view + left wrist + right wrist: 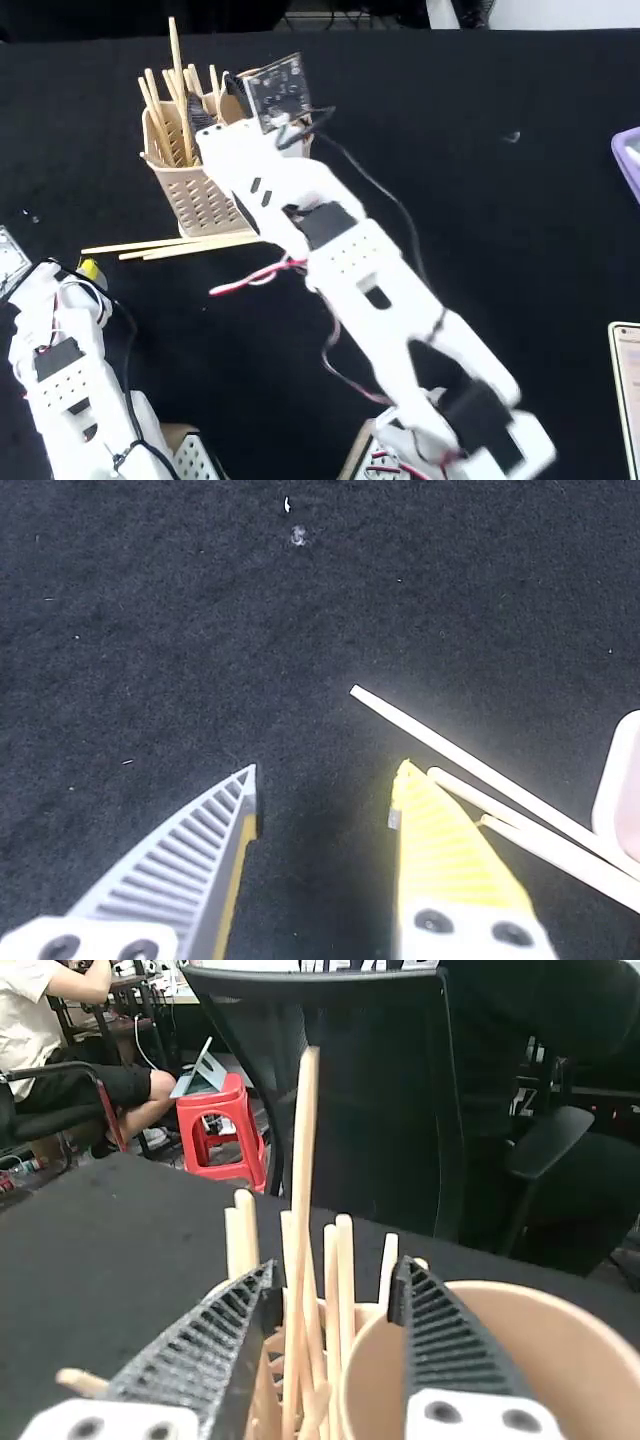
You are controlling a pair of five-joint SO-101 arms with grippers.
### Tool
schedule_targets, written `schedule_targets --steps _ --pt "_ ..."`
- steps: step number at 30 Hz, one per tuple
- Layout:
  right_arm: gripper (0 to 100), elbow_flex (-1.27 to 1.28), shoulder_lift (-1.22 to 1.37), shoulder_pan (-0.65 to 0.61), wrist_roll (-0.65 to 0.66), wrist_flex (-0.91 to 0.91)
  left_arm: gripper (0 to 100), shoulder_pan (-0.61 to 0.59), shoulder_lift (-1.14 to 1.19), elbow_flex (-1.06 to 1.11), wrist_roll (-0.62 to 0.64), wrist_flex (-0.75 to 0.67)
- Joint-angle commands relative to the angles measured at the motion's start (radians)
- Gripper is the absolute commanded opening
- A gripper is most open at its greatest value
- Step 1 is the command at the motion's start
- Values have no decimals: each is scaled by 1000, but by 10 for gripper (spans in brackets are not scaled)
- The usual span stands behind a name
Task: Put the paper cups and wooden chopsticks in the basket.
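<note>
Black worktop (pixel 500 200) with two white arms, one over the basket and one beside loose sticks.

The right arm (pixel 370 280) stretches from the near edge across the worktop to the far left corner, where the tan slotted basket (pixel 200 200) stands. The left arm (pixel 60 370) sits low at the near left. A paper cup (pixel 560 1360) stands in the basket, next to a bundle of upright chopsticks (pixel 165 120). The right pincer (pixel 335 1263) hovers over the basket with its jaws well apart, holding nothing, and the tallest stick rises in the gap between them. A few loose chopsticks (pixel 170 246) lie flat on the worktop just in front of the basket. The left pincer (pixel 327 772) is spread wide and empty above the cloth, its yellow finger just beside their ends.
</note>
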Motion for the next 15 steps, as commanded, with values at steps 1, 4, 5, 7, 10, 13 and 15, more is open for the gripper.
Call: schedule_targets --steps 1,4,5,7,10,13,15 --pt "143 -39 -280 2 -6 189 220 -1 -9 -5 -5 -18" --pt "124 35 -466 -3 -5 400 220 -1 -9 -5 -5 -18" --pt "120 65 -524 -11 -3 473 220 1 -9 -5 -5 -18" --pt "121 139 -636 -12 -3 595 220 1 -9 -5 -5 -18" --pt "121 286 -773 -5 -3 695 220 1 -9 -5 -5 -18" --pt "123 495 -886 -12 -3 724 220 -1 -9 -7 -5 -14" --pt "123 630 -941 -23 18 710 220 -2 -9 -10 -5 -12"
